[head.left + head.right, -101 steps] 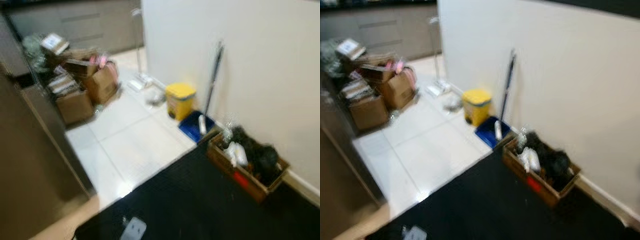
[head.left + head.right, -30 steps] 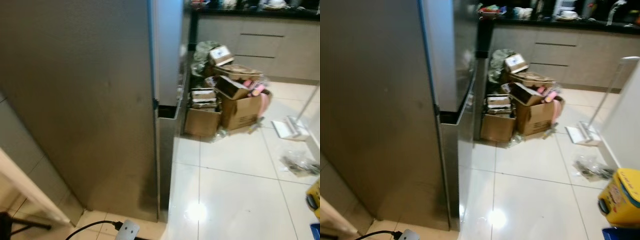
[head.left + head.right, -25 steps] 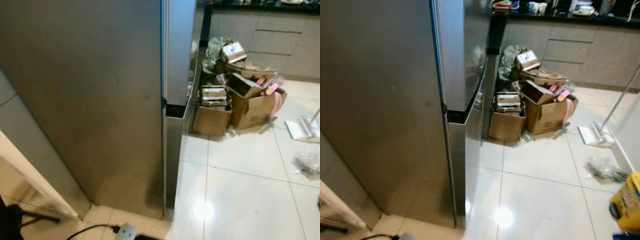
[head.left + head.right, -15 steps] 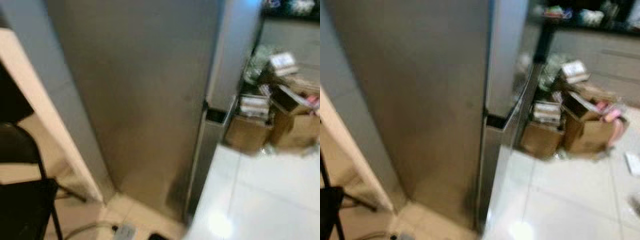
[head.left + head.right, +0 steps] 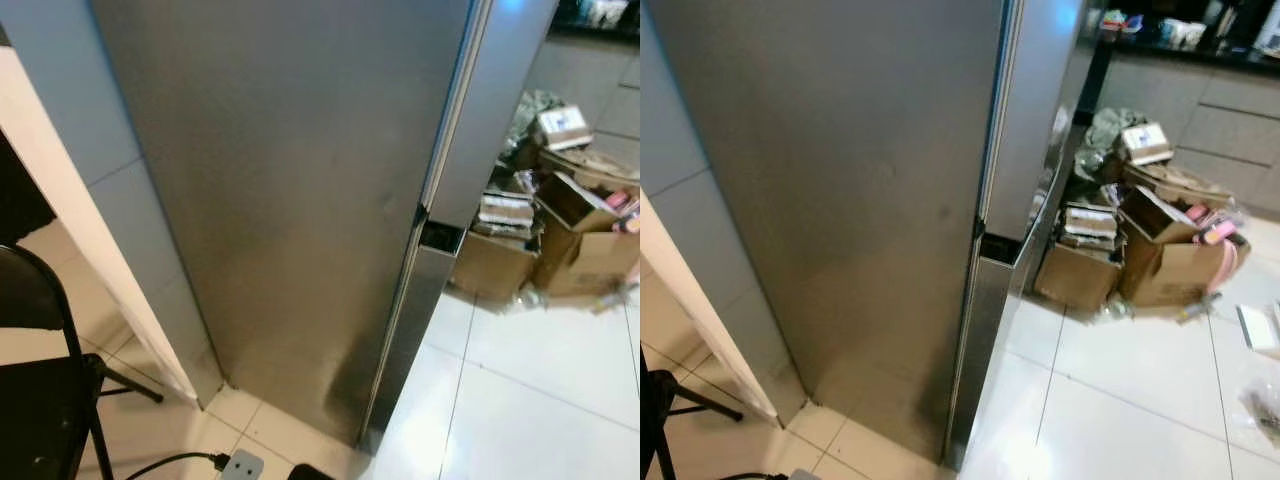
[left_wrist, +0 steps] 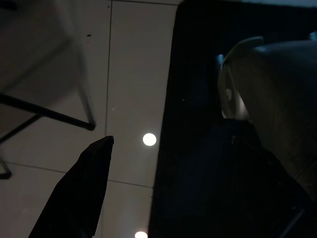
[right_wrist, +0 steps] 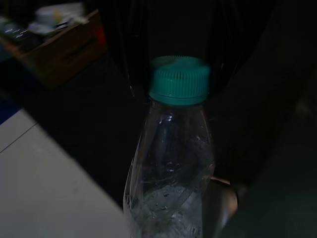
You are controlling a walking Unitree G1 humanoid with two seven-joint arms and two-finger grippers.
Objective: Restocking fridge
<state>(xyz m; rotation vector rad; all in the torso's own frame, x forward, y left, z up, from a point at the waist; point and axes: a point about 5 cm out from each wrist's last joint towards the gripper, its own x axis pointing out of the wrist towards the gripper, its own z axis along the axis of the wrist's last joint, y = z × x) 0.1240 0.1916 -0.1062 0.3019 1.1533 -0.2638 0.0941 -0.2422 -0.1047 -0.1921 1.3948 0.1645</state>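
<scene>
A tall stainless-steel fridge (image 5: pixel 300 200) stands just ahead, showing its side panel, with the doors (image 5: pixel 1030 110) shut along its right edge. In the right wrist view, a clear plastic bottle (image 7: pixel 171 168) with a green cap (image 7: pixel 179 80) stands up close; my right gripper (image 7: pixel 178 129) is shut on it in deep shade. In the left wrist view, my left gripper (image 6: pixel 173 148) hangs open above pale tiles and a black mat (image 6: pixel 208 163), holding nothing.
A heap of cardboard boxes (image 5: pixel 585 250) lies on the white tiles right of the fridge, before grey cabinets (image 5: pixel 1220 110). A black chair (image 5: pixel 40 380) and a slanted white board (image 5: pixel 90 240) are on the left. A power strip (image 5: pixel 240 465) with cable lies near my feet.
The camera has swung left, from the wall, mat and box of bottles to the fridge's side. The boxes have slid to the right edge and the chair has come into view.
</scene>
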